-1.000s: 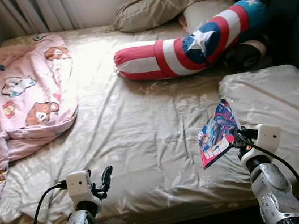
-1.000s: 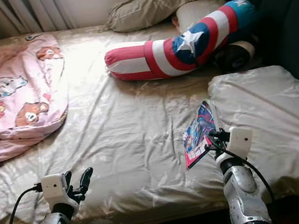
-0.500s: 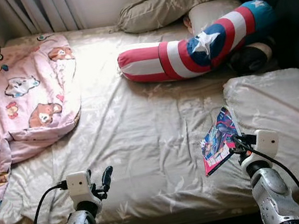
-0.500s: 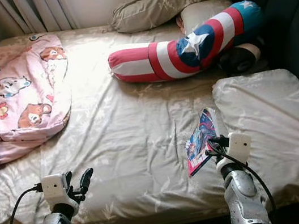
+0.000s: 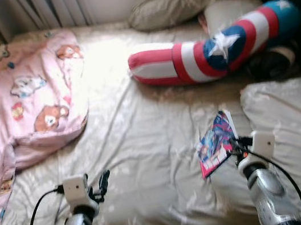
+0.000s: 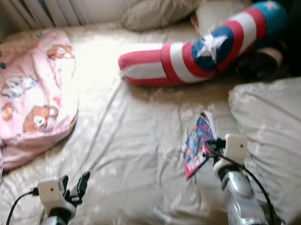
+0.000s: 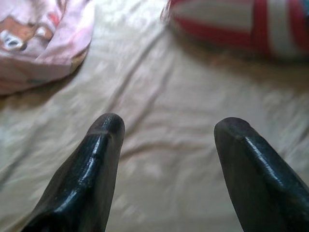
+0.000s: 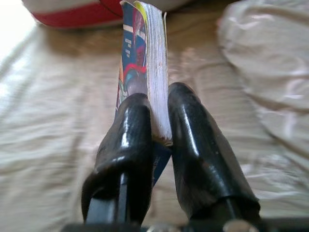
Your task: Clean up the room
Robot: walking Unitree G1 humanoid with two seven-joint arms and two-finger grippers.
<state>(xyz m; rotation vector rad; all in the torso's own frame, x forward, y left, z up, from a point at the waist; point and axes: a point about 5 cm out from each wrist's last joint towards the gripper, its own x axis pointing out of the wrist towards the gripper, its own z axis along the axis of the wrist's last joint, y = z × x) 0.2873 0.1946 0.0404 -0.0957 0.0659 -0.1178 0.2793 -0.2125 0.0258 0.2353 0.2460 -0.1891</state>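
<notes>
One comic book stood clamped in the right claw above the bed, near its front edge. The left claw hung wide open, empty. Carrying the book off to a proper spot seemed next.

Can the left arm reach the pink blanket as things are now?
Probably yes. The left gripper hangs open over bare sheet, and nothing lies between it and the pink blanket, on its own side.

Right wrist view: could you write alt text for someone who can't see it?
Two black fingers of the robot's right gripper are clamped on the edge of a colourful comic book, held upright above a beige bedsheet. Beyond it lie a red and white striped pillow and a folded pale blanket.
</notes>
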